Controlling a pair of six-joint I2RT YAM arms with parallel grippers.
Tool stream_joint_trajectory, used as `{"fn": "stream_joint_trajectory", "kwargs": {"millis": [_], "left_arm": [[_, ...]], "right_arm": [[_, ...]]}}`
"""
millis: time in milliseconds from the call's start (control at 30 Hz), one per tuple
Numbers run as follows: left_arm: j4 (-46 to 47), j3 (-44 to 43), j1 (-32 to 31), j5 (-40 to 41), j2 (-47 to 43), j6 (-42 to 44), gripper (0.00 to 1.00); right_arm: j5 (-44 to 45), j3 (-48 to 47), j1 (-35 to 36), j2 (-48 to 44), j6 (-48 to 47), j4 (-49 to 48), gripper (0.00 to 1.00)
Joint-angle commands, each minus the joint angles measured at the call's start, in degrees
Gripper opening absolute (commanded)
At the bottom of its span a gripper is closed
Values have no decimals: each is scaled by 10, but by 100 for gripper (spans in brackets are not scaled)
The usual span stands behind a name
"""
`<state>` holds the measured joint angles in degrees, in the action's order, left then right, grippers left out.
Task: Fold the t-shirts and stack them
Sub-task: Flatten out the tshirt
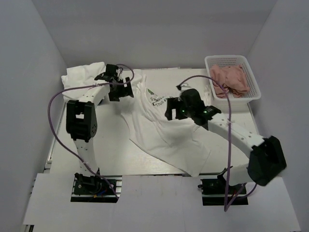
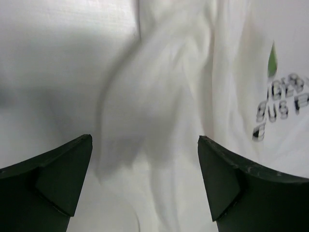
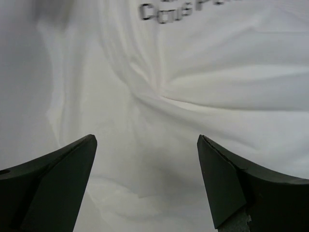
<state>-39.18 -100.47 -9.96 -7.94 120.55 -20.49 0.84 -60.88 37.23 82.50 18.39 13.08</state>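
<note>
A white printed t-shirt [image 1: 159, 133] lies spread and wrinkled across the middle of the table, its dark lettering [image 1: 157, 100] near the far end. A folded white bundle [image 1: 83, 73] sits at the far left corner. My left gripper [image 1: 126, 92] is open above the shirt's left shoulder; in the left wrist view [image 2: 145, 164] a rumpled fold of cloth [image 2: 140, 111] lies between the jaws, with lettering [image 2: 282, 104] to the right. My right gripper [image 1: 170, 112] is open over the shirt's chest; in the right wrist view [image 3: 147, 164] creased cloth [image 3: 159, 92] lies below the jaws.
A white plastic basket [image 1: 251, 72] at the far right holds crumpled pink cloth [image 1: 231, 81]. White walls close in the table on the left, back and right. Purple cables loop off both arms.
</note>
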Motion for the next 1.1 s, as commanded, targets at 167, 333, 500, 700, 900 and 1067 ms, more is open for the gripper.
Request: {"fn": "stream_joint_trajectory", "kwargs": {"millis": [167, 333, 500, 700, 900, 1067], "left_arm": [[78, 328, -56, -112, -244, -61, 100], [115, 361, -134, -145, -246, -88, 100], [129, 314, -162, -167, -153, -88, 100], [93, 288, -141, -79, -102, -69, 100], [46, 244, -108, 31, -41, -59, 100], [45, 195, -36, 71, 7, -47, 100]], "right_arm": [[226, 81, -96, -82, 63, 83, 90], [165, 11, -122, 37, -3, 57, 90], [131, -72, -142, 162, -27, 83, 90], [45, -45, -139, 189, -18, 70, 90], [-59, 16, -122, 175, -24, 65, 90], [-178, 38, -72, 145, -68, 56, 90]]}}
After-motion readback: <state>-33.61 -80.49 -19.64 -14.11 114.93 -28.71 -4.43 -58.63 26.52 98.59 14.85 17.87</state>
